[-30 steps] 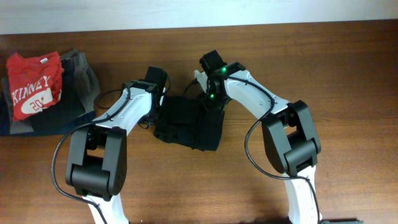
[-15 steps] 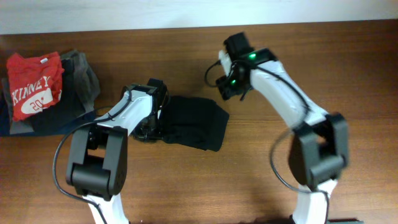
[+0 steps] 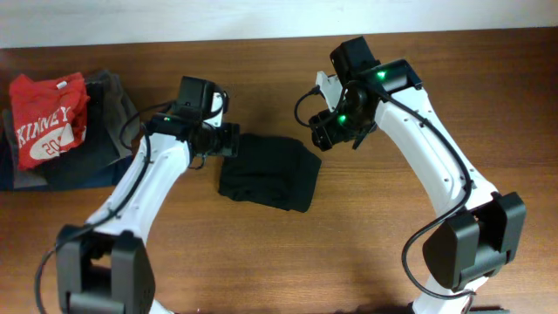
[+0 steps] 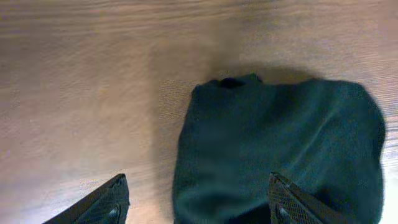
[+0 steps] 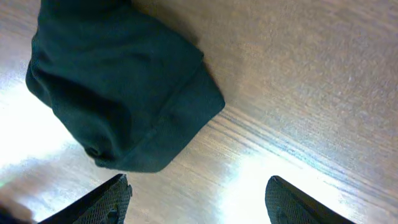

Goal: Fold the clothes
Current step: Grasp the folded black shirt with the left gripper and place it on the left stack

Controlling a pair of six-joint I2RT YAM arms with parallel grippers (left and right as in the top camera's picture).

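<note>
The black garment [image 3: 268,172] lies folded into a compact rectangle on the wooden table. It also shows in the left wrist view [image 4: 280,149] and the right wrist view [image 5: 118,87]. My left gripper [image 3: 228,141] hovers at the garment's upper left corner, open and empty [image 4: 198,202]. My right gripper [image 3: 324,129] hovers just past the garment's upper right corner, open and empty [image 5: 198,199]. Neither gripper touches the cloth.
A red shirt with white "KINNEY" print [image 3: 48,118] lies on a pile of grey and dark folded garments [image 3: 105,139] at the far left. The table's back edge [image 3: 261,35] meets a white wall.
Both grippers have let go of the garment and risen away, the left one up, the right one to the right. The garment now lies flat in a folded rectangle.
</note>
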